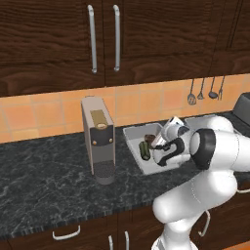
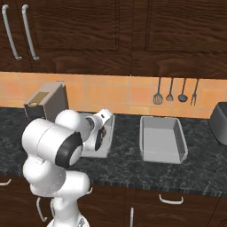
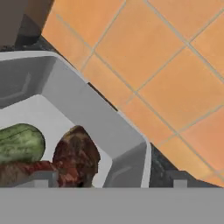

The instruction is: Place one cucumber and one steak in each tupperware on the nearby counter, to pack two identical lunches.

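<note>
Tool: tool [image 3: 109,181] hovers over the near tupperware [image 3: 92,109], tips spread, gripping nothing.
Contents: dark cucumber [image 3: 19,143] beside lumpy steak [image 3: 74,158].
Second tupperware [image 2: 162,138]: apparently unfilled on the surface [image 1: 44,185].
Handling: steak likely soft, slippery; pinch mid-body.

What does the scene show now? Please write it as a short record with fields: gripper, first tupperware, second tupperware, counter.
gripper: gripper open, holding nothing, over the first tupperware beside the tiled wall
first tupperware: tray next to the coffee machine; holds a dark green cucumber and a dark brown-red steak, lying side by side
second tupperware: tray further right on the counter; nothing visible inside
counter: black-grey marbled worktop, both trays standing on it
</note>
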